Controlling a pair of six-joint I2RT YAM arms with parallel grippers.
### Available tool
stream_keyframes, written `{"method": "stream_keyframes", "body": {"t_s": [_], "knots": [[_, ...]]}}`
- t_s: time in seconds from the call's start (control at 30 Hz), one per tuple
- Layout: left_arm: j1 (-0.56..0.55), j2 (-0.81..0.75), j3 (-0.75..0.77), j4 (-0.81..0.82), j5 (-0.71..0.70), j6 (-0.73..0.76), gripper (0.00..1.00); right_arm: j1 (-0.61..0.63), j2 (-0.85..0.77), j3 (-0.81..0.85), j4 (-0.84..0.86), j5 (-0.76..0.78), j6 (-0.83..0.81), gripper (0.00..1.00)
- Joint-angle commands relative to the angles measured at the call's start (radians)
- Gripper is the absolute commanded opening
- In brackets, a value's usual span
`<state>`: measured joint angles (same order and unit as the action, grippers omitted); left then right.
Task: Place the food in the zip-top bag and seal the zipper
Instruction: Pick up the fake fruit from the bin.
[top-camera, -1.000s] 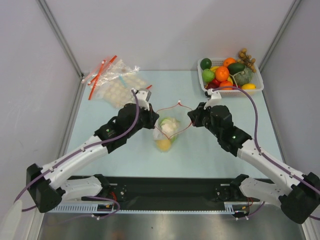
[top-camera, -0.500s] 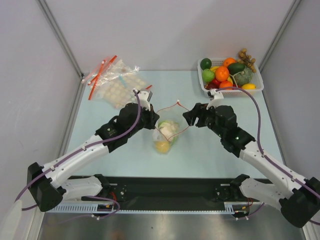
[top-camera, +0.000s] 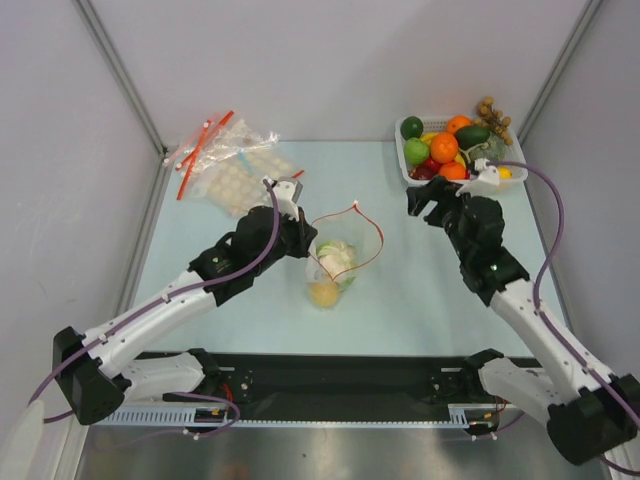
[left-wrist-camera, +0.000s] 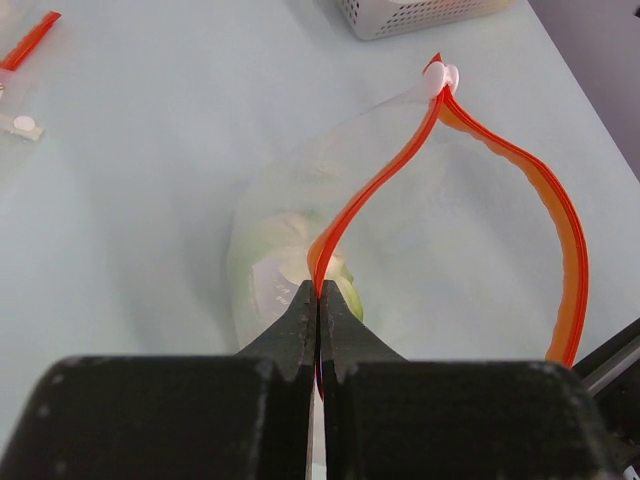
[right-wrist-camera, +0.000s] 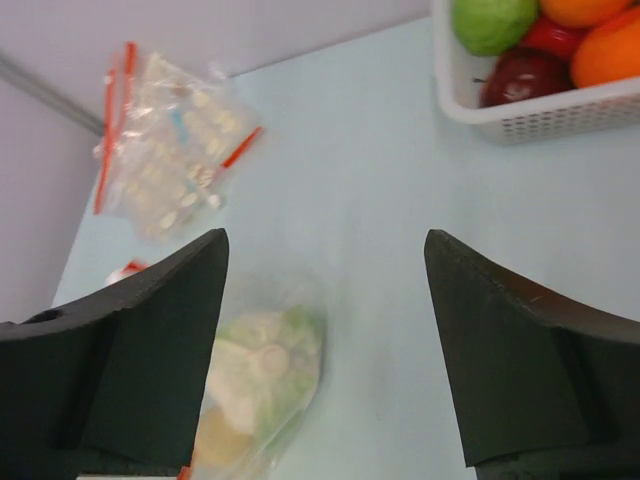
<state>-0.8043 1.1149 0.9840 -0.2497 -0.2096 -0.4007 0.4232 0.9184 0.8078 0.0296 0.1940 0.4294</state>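
Meanwhile, left gripper (left-wrist-camera: 318, 300) pinches the zipper (left-wrist-camera: 372, 190) of one zip-top bag (left-wrist-camera: 290, 170) (one lemon (top-camera: 323, 292), one leafy piece (top-camera: 337, 256) beyond its tips); right gripper (right-wrist-camera: 325, 240) gapes empty.

Lab booth, grey panel walls (top-camera: 330, 60)

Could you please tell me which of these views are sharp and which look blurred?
Top external: evenly lit and sharp, only faint shadows on the table. Left wrist: the zipper is crisp, while the left fingers are dark, with little detail. Right wrist: the zip-top bag is blurred.
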Motion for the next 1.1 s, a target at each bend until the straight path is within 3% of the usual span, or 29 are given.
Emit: {"method": "stream_keyframes", "body": {"t_s": [0.0, 0.1, 0.4, 0.63, 1.07], "knots": [[0.005, -0.035, 0.015, 0.046, -0.017, 0.0, 0.01, -0.107, 0.142, 0.091, 0.047, -0.008, 0.068, 0.85], [0.005, -0.041, 0.004, 0.056, -0.027, -0.001, 0.0, -0.181, 0.302, 0.183, 0.069, -0.01, 0.089, 0.89], [0.005, -0.093, -0.051, 0.109, -0.034, -0.01, 0.0, -0.251, 0.724, 0.53, 0.023, 0.105, 0.022, 0.95], [0.005, -0.144, -0.064, 0.113, -0.024, -0.009, 0.0, -0.276, 1.017, 0.902, -0.106, 0.271, -0.06, 1.0], [0.005, -0.118, -0.059, 0.118, 0.001, -0.01, 0.0, -0.333, 1.224, 0.996, -0.076, 0.245, -0.014, 1.0]]}}
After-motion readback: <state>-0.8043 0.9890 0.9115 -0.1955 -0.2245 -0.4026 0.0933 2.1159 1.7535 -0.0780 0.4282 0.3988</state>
